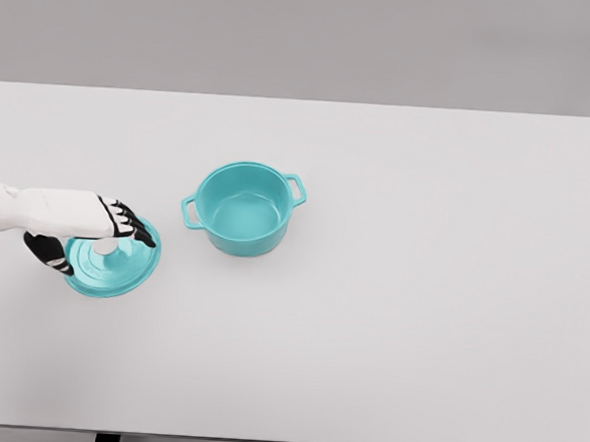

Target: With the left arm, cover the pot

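No readable text, label, brand, number or sign shows on anything here.

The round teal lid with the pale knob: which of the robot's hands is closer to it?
Left. The left hand is right over the round teal lid with the pale knob, fingers still open. The right hand is out of view, so it cannot be placed.

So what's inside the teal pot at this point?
Nothing visible: the pot stands open, showing its bare teal floor; the near wall hides a strip of it. The lid lies on the table to its left, under the left hand.
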Controlling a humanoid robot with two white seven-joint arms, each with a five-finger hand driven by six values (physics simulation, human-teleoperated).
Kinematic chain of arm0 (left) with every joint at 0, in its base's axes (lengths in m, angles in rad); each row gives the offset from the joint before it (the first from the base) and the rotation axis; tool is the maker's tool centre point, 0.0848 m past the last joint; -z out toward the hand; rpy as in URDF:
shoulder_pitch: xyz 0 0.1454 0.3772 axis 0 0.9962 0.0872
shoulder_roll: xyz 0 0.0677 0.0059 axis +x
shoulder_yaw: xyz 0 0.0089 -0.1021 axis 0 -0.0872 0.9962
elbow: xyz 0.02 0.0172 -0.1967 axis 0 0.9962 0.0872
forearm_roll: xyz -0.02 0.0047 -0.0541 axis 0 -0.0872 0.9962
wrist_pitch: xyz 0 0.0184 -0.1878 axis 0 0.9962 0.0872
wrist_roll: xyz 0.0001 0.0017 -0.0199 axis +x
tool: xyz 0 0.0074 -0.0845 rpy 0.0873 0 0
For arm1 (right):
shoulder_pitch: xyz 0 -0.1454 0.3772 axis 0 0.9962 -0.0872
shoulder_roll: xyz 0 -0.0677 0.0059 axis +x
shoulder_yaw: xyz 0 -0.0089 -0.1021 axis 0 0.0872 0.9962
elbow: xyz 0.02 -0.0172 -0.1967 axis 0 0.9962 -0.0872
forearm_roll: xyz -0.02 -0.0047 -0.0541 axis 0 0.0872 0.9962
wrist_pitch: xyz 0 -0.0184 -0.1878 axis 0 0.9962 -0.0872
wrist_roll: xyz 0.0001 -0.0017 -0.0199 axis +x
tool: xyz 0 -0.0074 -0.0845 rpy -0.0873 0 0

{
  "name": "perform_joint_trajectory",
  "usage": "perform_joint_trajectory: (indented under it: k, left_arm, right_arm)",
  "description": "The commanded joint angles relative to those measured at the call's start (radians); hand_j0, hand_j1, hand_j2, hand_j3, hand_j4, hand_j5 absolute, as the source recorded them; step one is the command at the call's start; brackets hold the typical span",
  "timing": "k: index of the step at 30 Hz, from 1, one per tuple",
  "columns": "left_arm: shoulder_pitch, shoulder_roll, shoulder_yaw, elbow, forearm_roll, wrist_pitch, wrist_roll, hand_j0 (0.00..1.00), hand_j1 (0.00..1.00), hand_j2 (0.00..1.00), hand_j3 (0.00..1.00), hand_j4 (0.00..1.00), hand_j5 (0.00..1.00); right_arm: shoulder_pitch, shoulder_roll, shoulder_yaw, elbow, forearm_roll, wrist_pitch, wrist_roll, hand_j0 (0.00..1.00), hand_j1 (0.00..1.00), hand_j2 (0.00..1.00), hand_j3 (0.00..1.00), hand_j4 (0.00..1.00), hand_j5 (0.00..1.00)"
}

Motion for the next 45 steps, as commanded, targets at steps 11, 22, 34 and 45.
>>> perform_joint_trajectory:
  k: [11, 22, 34, 45]
  left_arm:
    - [0.003, -0.002, 0.001, 0.01, -0.045, 0.002, 0.007, 0.89, 0.89, 0.89, 0.89, 0.89, 0.89]
    - [0.005, -0.016, 0.003, 0.013, -0.047, 0.002, 0.007, 0.75, 0.75, 0.75, 0.75, 0.75, 0.75]
    - [0.006, -0.034, 0.004, 0.029, -0.07, 0.002, 0.007, 0.75, 0.75, 0.75, 0.75, 0.75, 0.75]
    - [0.006, -0.044, 0.009, 0.043, -0.088, 0.002, 0.007, 0.74, 0.74, 0.74, 0.74, 0.74, 0.74]
  right_arm:
    - [0.0, 0.0, 0.0, 0.0, 0.0, 0.0, 0.0, 1.0, 1.0, 1.0, 1.0, 1.0, 1.0]
    - [0.0, 0.0, 0.0, 0.0, 0.0, 0.0, 0.0, 1.0, 1.0, 1.0, 1.0, 1.0, 1.0]
    - [0.0, 0.0, 0.0, 0.0, 0.0, 0.0, 0.0, 1.0, 1.0, 1.0, 1.0, 1.0, 1.0]
    - [0.0, 0.0, 0.0, 0.0, 0.0, 0.0, 0.0, 1.0, 1.0, 1.0, 1.0, 1.0, 1.0]
